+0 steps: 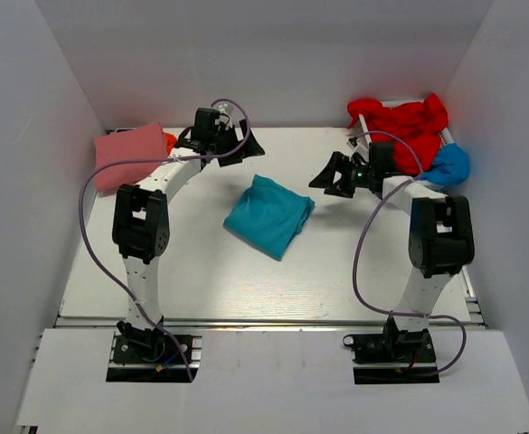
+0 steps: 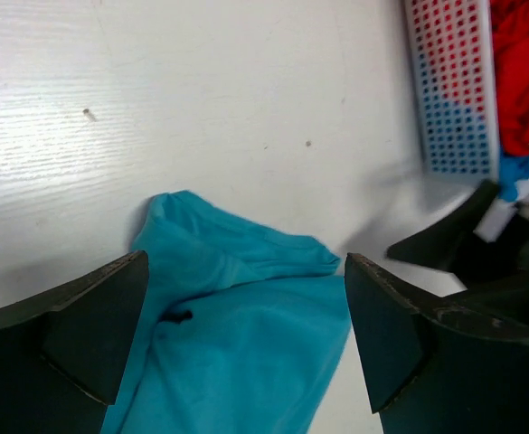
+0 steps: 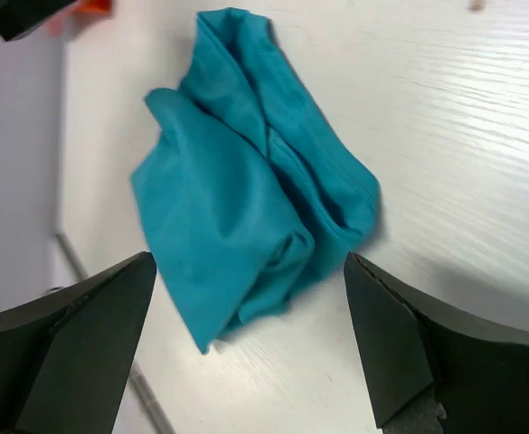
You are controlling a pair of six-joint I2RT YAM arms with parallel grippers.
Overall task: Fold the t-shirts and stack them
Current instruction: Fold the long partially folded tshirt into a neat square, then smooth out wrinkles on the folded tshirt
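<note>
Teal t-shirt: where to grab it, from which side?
Probably the far corner of the teal t-shirt, pinched from above by the left gripper. The shirt lies flat, roughly folded, and that corner juts to a clear point closest to that open gripper.

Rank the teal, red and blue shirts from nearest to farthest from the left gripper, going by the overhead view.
1. Teal t-shirt: mid-table, close beside the left gripper.
2. Red t-shirt: far right corner.
3. Blue t-shirt: against the right wall, past the red one.
</note>
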